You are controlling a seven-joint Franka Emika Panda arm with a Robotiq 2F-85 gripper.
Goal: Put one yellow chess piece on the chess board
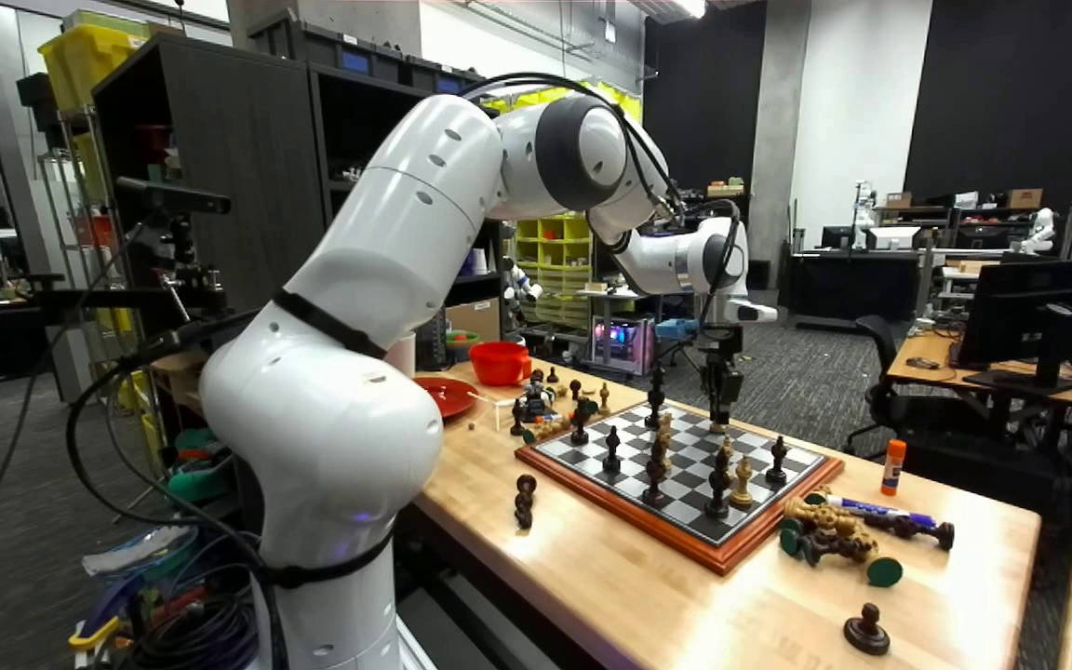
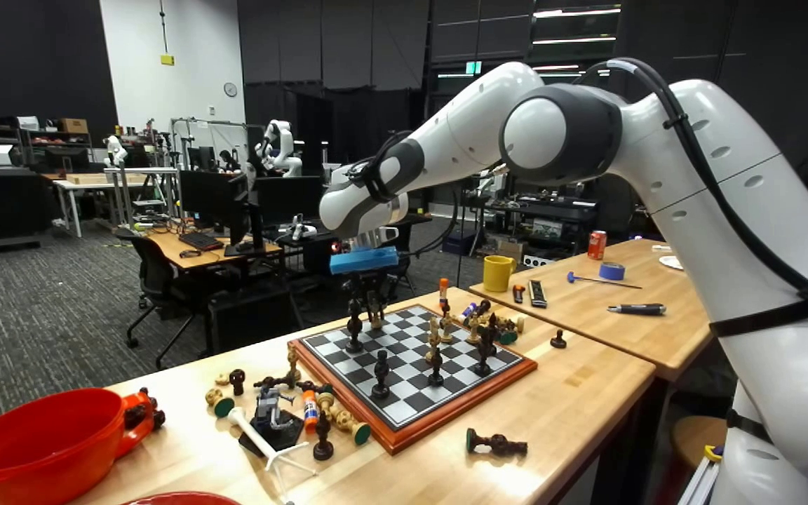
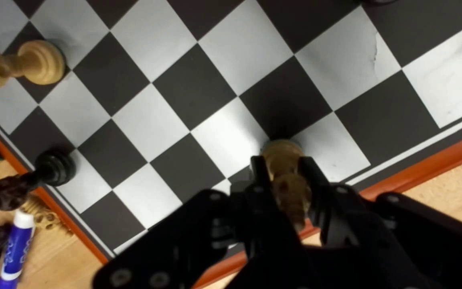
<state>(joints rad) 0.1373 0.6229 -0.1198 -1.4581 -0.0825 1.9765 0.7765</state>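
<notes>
End effector (image 3: 283, 160) clamped on yellow chess piece (image 3: 290, 188), long axis near upright, base down at or just above the chess board (image 3: 193, 88) near its edge, contact unclear; likely next: straight down, release.

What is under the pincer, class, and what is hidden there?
Under the pincer is the chess board, with a yellow piece between the fingers. In the wrist view, the pincer covers some squares and part of the frame; the spot beneath the piece's base is unseen.
</notes>
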